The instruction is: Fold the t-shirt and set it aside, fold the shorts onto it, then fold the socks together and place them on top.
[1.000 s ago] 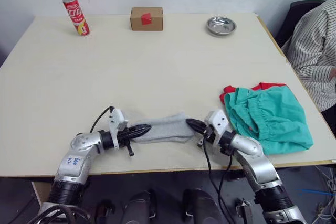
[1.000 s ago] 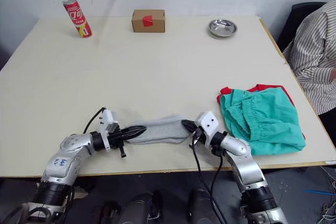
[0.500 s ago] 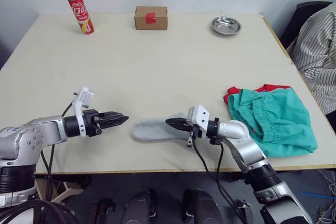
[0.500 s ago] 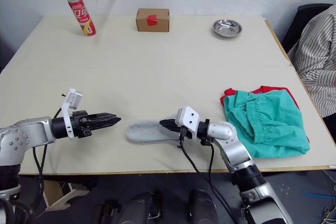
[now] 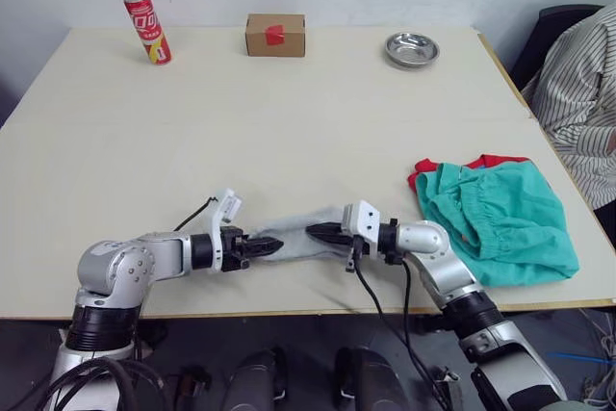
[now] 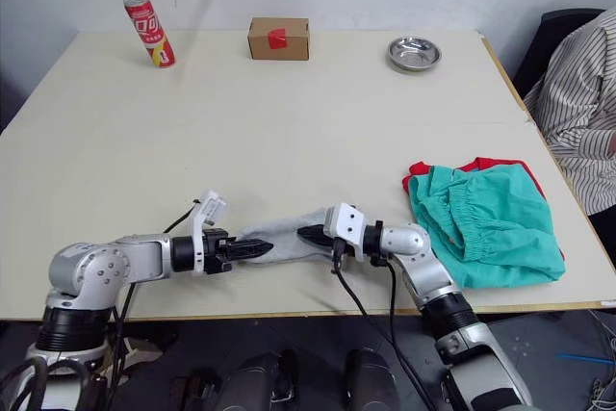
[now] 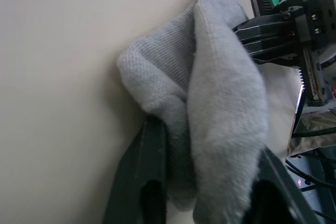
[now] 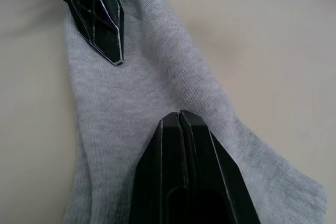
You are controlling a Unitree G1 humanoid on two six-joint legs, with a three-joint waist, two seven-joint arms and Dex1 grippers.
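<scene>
Both end effectors meet at the socks (image 5: 300, 239), which lie near the front edge of the desk (image 5: 289, 122), about midway along it. Our left end effector (image 5: 269, 246) has its black fingers spread around one end of the grey knit; in the left wrist view the cloth bunches between them, so it straddles the socks rather than pinching them tight. Our right end effector (image 5: 321, 232) has its fingers pressed together with no gap, tips resting on the other end of the socks; whether any cloth is caught between them we cannot tell.

We judge the socks to be very light, soft and limp. They will sag and fold wherever they are not supported, and the two layers may slide apart if only one is caught. The best hold looks to be at the ends, taking both layers at once, with one end carried over onto the other.

The shorts (image 5: 500, 220) lie folded near the front right corner of the desk, spread over the t-shirt (image 5: 484, 159), of which only a red strip shows along the far side. This pile sits well to the right of the socks, just beyond our right arm.

Along the far edge stand a red can (image 5: 147, 27), a small cardboard box (image 5: 274, 34) and a metal bowl (image 5: 412, 48).
</scene>
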